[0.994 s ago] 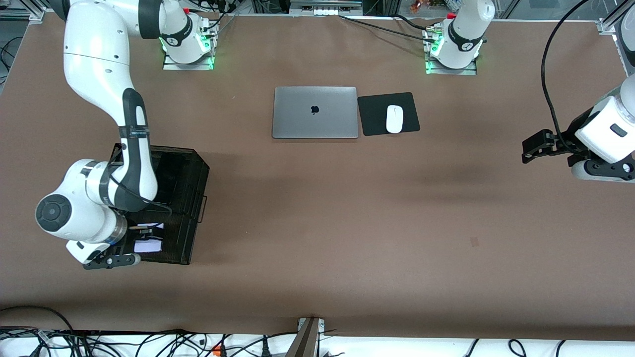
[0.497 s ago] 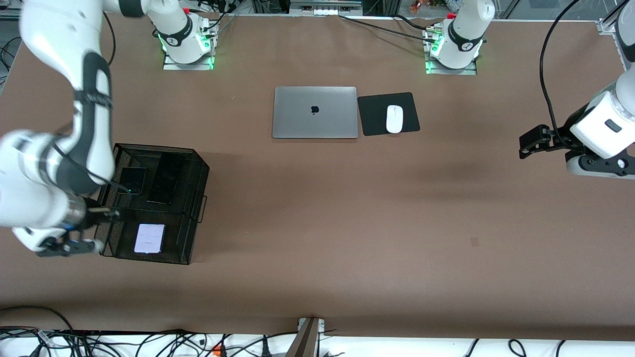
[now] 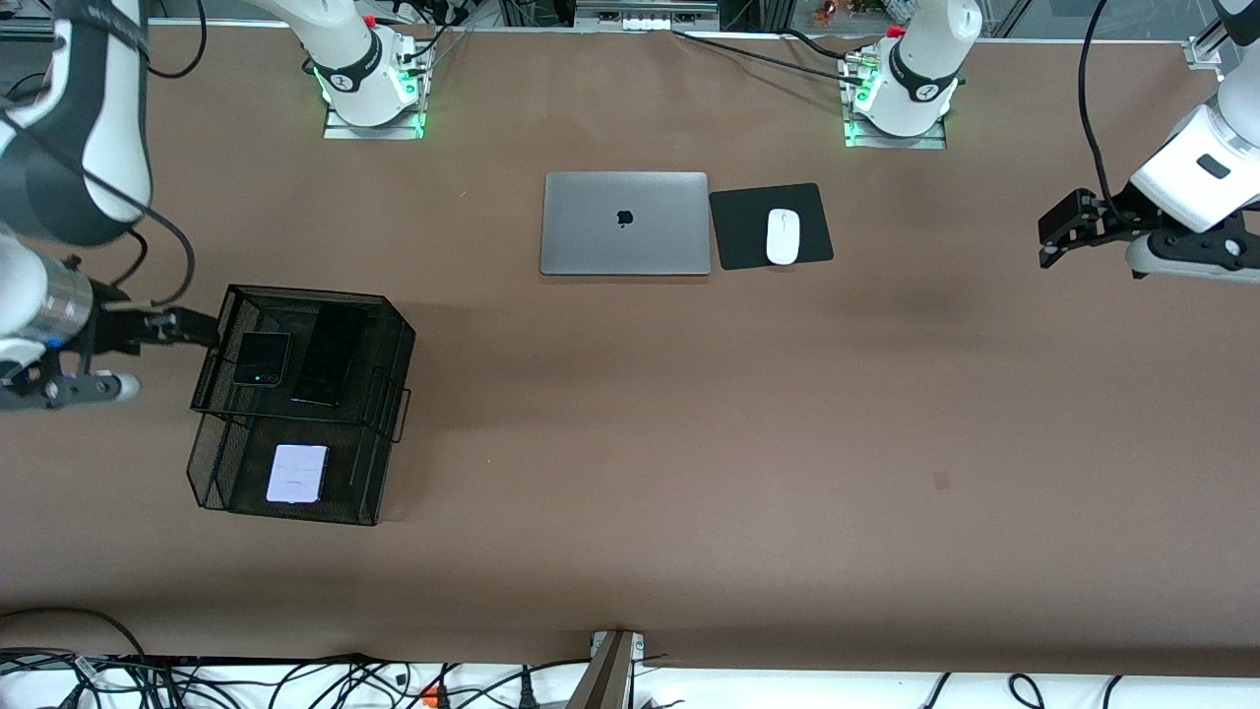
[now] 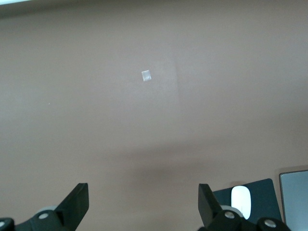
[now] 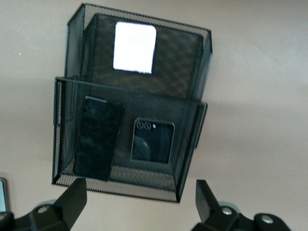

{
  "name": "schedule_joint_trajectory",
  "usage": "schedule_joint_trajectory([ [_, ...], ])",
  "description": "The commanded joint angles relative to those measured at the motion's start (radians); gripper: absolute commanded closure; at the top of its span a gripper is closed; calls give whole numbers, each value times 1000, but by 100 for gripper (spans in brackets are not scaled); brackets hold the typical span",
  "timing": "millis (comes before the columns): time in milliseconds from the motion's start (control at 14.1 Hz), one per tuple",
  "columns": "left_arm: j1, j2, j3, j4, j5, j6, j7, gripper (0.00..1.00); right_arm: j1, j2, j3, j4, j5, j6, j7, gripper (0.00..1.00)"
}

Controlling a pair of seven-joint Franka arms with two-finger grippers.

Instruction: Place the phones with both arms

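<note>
A black two-tier mesh basket (image 3: 392,394) stands toward the right arm's end of the table and holds all three phones. The small black flip phone (image 3: 262,358) and the long black slab phone (image 3: 329,359) lie side by side on its upper tier. The pale lavender-white phone (image 3: 296,474) lies in the lower tier, nearer the camera. My right gripper (image 3: 192,327) hangs open and empty over the table just beside the upper tier's edge. Its wrist view shows the basket (image 5: 202,115), white phone (image 5: 134,47), slab phone (image 5: 97,138) and flip phone (image 5: 152,140) past the right gripper (image 5: 139,202). My left gripper (image 3: 1051,236) is open and empty over bare table at the left arm's end.
A shut grey laptop (image 3: 625,223) lies mid-table near the bases, with a white mouse (image 3: 783,236) on a black pad (image 3: 733,231) beside it. The left wrist view shows the left gripper (image 4: 143,204), the mouse (image 4: 241,201) and a small pale mark (image 4: 146,75) on the table.
My right arm has drawn back from over the basket's lower tier, out toward its own end of the table, uncovering all three phones. The left gripper has shifted slightly toward the bases.
</note>
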Motion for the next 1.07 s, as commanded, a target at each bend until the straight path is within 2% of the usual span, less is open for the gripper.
schedule_joint_trajectory([
  [0, 6, -28, 0, -42, 14, 27, 26, 0, -7, -168, 70, -145, -88, 30, 87, 0],
  [284, 6, -28, -8, -41, 14, 18, -2, 0, -198, -249, 302, -156, -163, -16, 157, 0],
  [568, 5, -27, -13, -36, 14, 2, -66, 0, -428, -260, 507, -141, -163, -39, 157, 0],
  [639, 5, -28, -13, -36, 14, -4, -67, 0, -458, -268, 531, -141, -162, -43, 157, 0],
  [994, 5, -30, -16, -29, 16, -41, -65, 0, -463, -283, 532, -141, -156, -63, 234, 0],
])
